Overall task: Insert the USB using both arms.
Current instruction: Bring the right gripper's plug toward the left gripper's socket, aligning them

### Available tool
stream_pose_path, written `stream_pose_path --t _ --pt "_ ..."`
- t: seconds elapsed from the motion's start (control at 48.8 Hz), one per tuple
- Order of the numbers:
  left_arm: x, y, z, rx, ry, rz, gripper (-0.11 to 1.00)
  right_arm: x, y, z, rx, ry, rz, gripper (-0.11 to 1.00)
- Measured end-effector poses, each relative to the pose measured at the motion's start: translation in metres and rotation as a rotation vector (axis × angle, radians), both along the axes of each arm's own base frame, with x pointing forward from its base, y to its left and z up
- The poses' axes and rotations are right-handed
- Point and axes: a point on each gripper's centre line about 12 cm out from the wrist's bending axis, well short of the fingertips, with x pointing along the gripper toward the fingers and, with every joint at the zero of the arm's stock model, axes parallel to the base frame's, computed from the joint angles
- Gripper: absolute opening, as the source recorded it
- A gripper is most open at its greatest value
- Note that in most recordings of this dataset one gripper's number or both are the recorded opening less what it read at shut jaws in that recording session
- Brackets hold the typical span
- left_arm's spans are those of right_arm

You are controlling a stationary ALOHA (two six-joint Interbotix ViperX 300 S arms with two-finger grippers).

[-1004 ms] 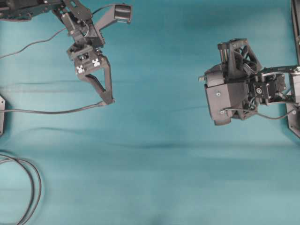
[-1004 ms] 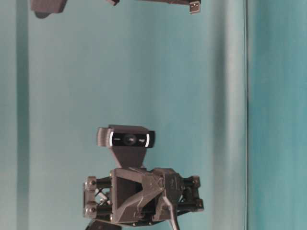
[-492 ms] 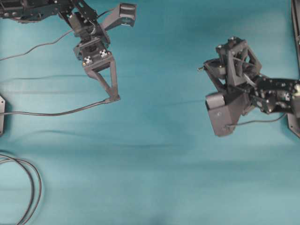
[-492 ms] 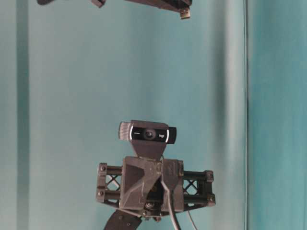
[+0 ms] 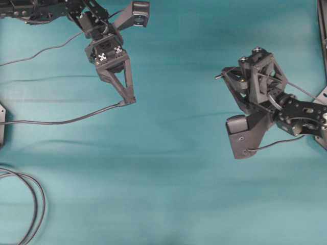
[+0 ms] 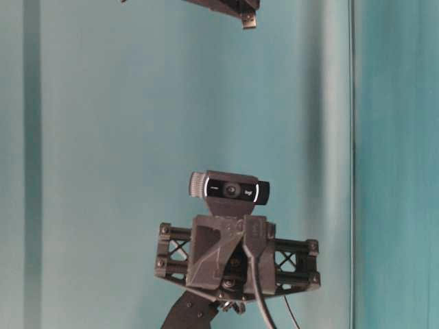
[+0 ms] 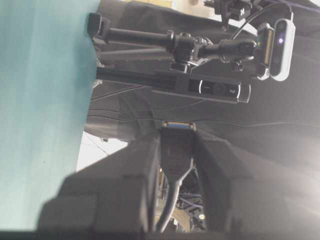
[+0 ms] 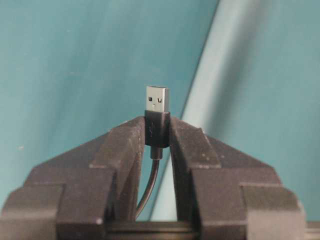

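Wrist view, right arm: my right claw [image 8: 159, 131] pinches the dark body of the USB [image 8: 157, 107], its silvery tip standing upright above the fingertips and its thin cable dropping between them. In the overhead view this claw [image 5: 220, 76] sits at right of frame. My left claw [image 5: 130, 100], upper left, is clamped on the socket end [image 7: 176, 150] of a grey cable [image 5: 56, 121] trailing to the left edge. I can read no writing except the webcam's small "logi" logo. Teal counter [image 5: 168, 194] lies open between the claws; a looped black cable [image 5: 34, 204] occupies the lower left corner.
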Motion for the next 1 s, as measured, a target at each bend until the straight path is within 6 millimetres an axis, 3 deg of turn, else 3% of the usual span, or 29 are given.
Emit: stream_pose_path --t 1.004 --pt "0.038 0.005 0.004 0.019 -0.065 0.044 0.09 0.05 0.013 -0.008 -0.054 -0.035 0.047 0.18"
